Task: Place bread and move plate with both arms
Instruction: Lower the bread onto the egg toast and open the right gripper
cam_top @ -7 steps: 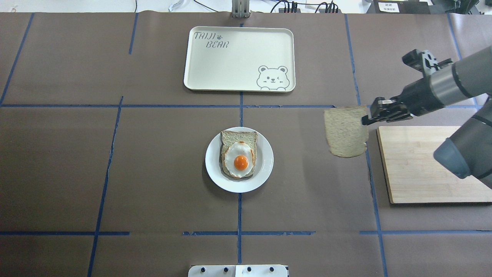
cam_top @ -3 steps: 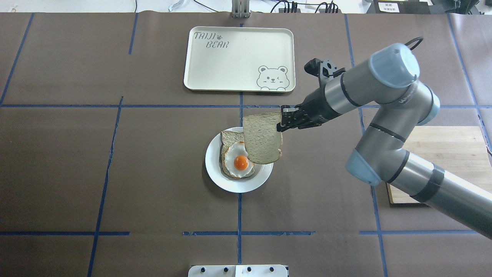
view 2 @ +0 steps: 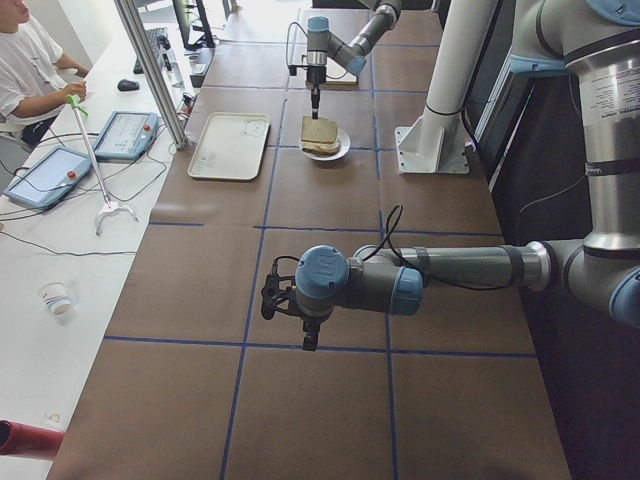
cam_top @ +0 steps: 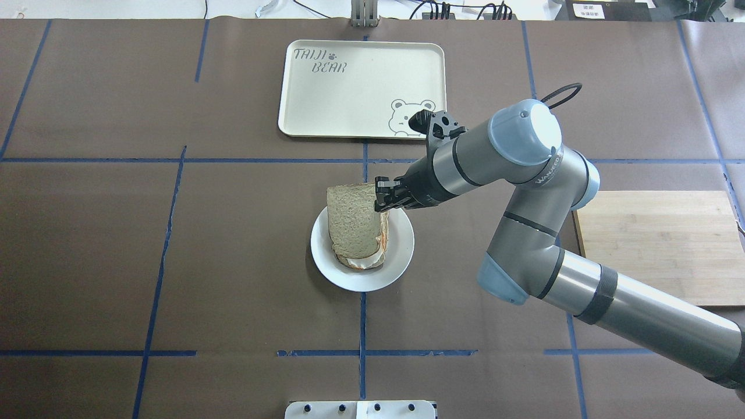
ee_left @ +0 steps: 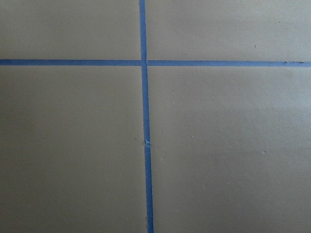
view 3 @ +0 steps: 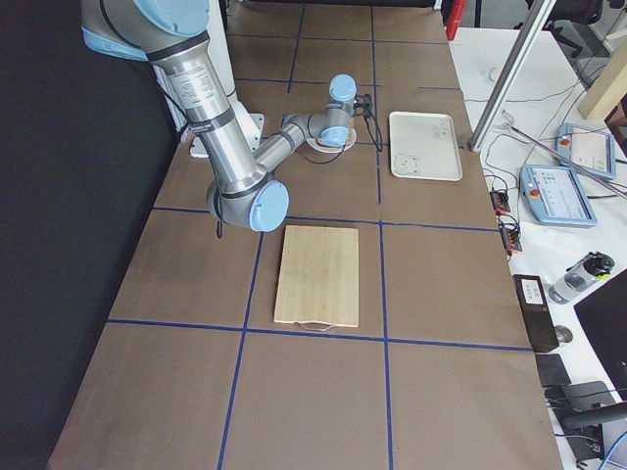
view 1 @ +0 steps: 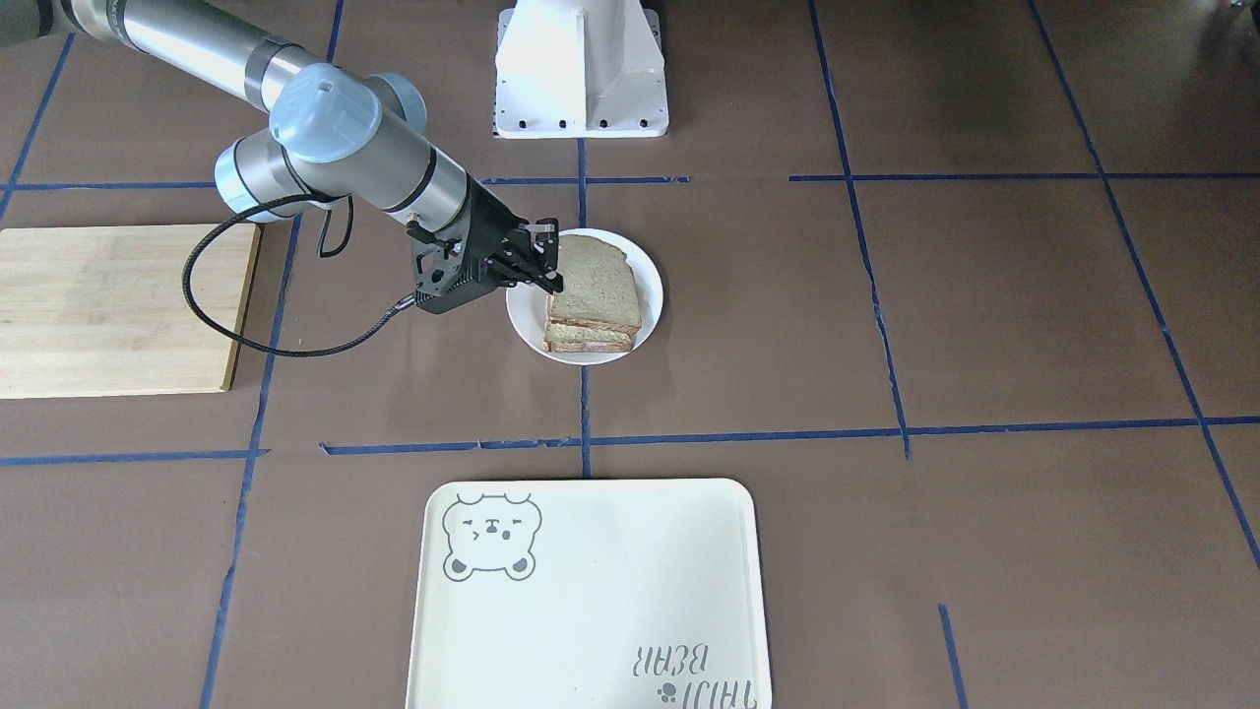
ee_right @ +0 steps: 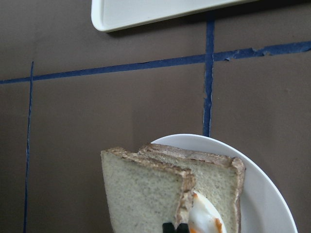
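Observation:
My right gripper [cam_top: 384, 199] is shut on the crust edge of the plain bread slice [cam_top: 352, 224]. It holds the slice tilted over the egg-topped slice on the white plate [cam_top: 401, 256], covering most of the egg. In the front view the bread [view 1: 594, 286] lies on the lower slice, with the gripper [view 1: 546, 273] at its edge and the plate [view 1: 652, 271] under both. The right wrist view shows the bread [ee_right: 146, 194], a bit of egg [ee_right: 204, 216] and the plate [ee_right: 262, 199]. My left gripper [view 2: 300, 322] hangs over bare table far from the plate; I cannot tell whether it is open.
The cream bear tray [cam_top: 361, 87] lies beyond the plate, and shows in the front view too [view 1: 591, 591]. A wooden cutting board [cam_top: 657, 244] lies to the right. The white pedestal base [view 1: 581, 69] stands at the robot side. A person [view 2: 30, 60] sits at the far side.
My right arm has carried the bread leftward from beside the cutting board to above the plate and lowered it over the egg-topped slice. The gripper stays shut on it.

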